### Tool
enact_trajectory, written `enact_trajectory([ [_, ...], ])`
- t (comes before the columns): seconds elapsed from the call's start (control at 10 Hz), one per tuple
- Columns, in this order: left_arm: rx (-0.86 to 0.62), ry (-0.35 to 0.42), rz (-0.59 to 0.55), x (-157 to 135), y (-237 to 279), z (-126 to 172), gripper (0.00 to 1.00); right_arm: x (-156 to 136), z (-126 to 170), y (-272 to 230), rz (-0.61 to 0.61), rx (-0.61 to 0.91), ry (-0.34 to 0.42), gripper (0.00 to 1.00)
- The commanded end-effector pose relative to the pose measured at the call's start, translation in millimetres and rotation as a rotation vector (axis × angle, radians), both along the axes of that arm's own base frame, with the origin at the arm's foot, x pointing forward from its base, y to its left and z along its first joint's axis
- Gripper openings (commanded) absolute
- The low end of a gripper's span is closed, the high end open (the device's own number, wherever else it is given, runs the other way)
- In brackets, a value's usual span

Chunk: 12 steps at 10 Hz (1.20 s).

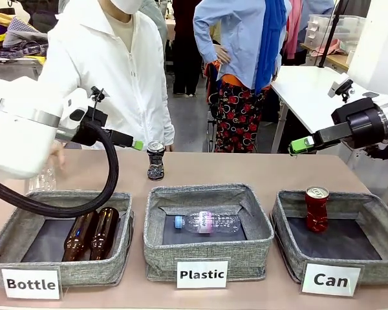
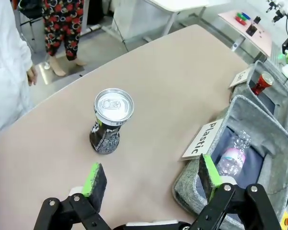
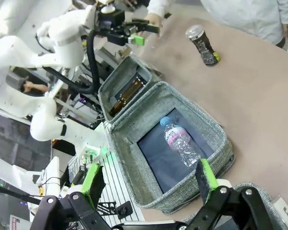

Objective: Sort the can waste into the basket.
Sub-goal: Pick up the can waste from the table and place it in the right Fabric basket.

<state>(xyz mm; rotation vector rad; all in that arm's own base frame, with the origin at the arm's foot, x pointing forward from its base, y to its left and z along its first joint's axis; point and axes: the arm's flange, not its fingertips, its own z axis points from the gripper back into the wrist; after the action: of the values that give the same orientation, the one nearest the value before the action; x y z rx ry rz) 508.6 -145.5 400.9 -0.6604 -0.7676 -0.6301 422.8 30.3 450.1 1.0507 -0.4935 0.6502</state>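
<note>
A black patterned can (image 1: 156, 160) with a silver top stands upright on the table behind the middle basket. My left gripper (image 1: 136, 144) hovers just left of it and a little above, open and holding nothing. In the left wrist view the can (image 2: 110, 122) sits ahead of the open left gripper (image 2: 151, 179), slightly toward its left finger. A red dented can (image 1: 316, 208) stands upright inside the grey "Can" basket (image 1: 284, 219) at the right, and it also shows as the red can (image 2: 262, 82) in the left wrist view. My right gripper (image 1: 301, 144) hangs open above the table's right end, empty (image 3: 149, 181).
The "Plastic" basket (image 1: 156, 232) holds a clear bottle (image 1: 204, 223). The "Bottle" basket (image 1: 13, 242) holds two brown bottles (image 1: 90, 234). A person in a white coat (image 1: 110, 71) stands at the far edge, one hand by a clear bottle (image 1: 42, 179) behind my left arm.
</note>
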Motion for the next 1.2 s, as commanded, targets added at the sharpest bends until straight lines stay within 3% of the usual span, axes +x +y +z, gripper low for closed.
enact_trajectory([
  [0.0,0.005,0.025,-0.051,24,4,-8,1.0,-3,1,0,0.005,-0.005,-0.001,1.0],
  [0.1,-0.02,0.024,-0.092,38,6,-11,1.0,-3,1,0,0.005,-0.005,-0.001,1.0],
  [0.2,-0.109,0.017,-0.253,30,19,-10,1.0,-3,1,0,0.005,-0.005,-0.001,1.0],
  [0.3,-0.199,-0.044,-0.247,14,57,2,1.0,-3,1,0,0.005,-0.005,-0.001,1.0],
  [0.5,-0.257,-0.127,-0.245,-53,137,27,1.0,-3,1,0,0.005,-0.005,-0.001,1.0],
  [0.7,-0.324,-0.123,-0.307,-99,198,35,1.0,-3,1,0,0.005,-0.005,-0.001,1.0],
  [0.9,-0.479,-0.185,-0.312,-121,272,26,1.0,-3,1,0,0.005,-0.005,-0.001,1.0],
  [1.0,-0.556,-0.207,-0.27,-122,304,10,1.0,-3,1,0,0.005,-0.005,-0.001,1.0],
  [1.1,-0.639,-0.221,-0.301,-118,323,-8,1.0,-3,1,0,0.005,-0.005,-0.001,1.0],
])
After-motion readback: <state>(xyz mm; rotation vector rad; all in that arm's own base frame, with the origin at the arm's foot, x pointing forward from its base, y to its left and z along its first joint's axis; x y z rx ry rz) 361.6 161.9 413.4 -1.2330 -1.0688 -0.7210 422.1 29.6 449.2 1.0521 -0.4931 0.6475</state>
